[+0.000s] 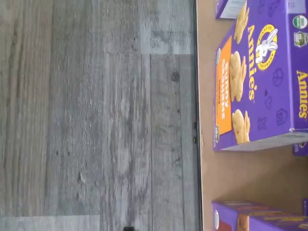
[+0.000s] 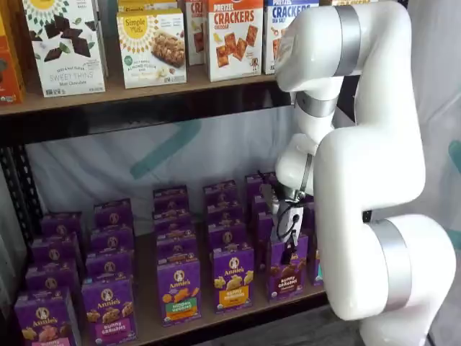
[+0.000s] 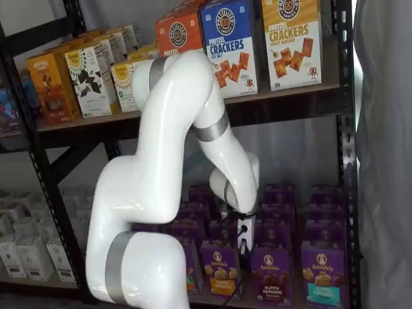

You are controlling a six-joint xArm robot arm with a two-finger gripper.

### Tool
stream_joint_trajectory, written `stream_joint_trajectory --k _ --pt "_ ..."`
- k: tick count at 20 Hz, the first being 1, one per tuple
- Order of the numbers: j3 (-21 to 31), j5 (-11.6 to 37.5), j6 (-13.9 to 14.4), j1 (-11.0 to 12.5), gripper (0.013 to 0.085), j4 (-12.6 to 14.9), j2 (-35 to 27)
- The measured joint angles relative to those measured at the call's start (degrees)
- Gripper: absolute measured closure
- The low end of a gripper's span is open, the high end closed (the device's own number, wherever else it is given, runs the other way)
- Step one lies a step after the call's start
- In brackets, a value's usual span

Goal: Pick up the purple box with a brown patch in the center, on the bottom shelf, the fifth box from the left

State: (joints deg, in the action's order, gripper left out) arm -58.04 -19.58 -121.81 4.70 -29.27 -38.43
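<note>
The purple box (image 2: 287,271) with dark brown bunny crackers and a brown band stands upright in the front row of the bottom shelf (image 2: 148,321), right of a yellow-banded carton (image 2: 233,278). It shows in both shelf views (image 3: 270,274). My gripper (image 2: 289,229) hangs in front of the rows, just above and in front of this box's top; it also shows in a shelf view (image 3: 244,237), between the yellow-banded carton (image 3: 221,268) and the brown one. Its black fingers show no clear gap and hold nothing. The wrist view shows the shelf board (image 1: 240,175) and an orange-banded Annie's carton (image 1: 260,77), and part of the brown one at the bottom edge.
Several rows of purple Annie's cartons fill the bottom shelf, with a teal-patch carton (image 3: 320,271) to the right. Cracker boxes (image 2: 235,37) stand on the shelf above. Grey wood floor (image 1: 96,115) lies in front of the rail. My white arm (image 2: 367,180) covers the shelf's right end.
</note>
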Motion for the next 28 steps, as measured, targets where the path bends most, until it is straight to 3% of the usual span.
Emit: stream_joint_trajectory --k 3,6,8,12,15,17,21,28 --pt "-1.86 -3.45 3.18 -0.32 0.013 2.86 -0.92" --pt "-2.66 -3.44 2.49 -1.19 0.013 1.17 -1.64" --pt "-3.0 -3.06 0.71 -1.59 0.013 -1.2 -1.94" --pt "-4.24 -1.29 -7.02 -2.38 0.013 -10.51 -2.84" --pt "-6.07 -0.64 -10.52 -2.24 0.013 -14.39 -4.0" --pt "-7.56 -0.92 -10.62 -1.71 0.013 -14.14 -4.9" --pt "-10.48 -0.77 -7.93 -0.8 0.013 -10.29 -7.2" --pt "-14.83 -0.07 -4.68 -0.05 0.013 -5.82 -11.4"
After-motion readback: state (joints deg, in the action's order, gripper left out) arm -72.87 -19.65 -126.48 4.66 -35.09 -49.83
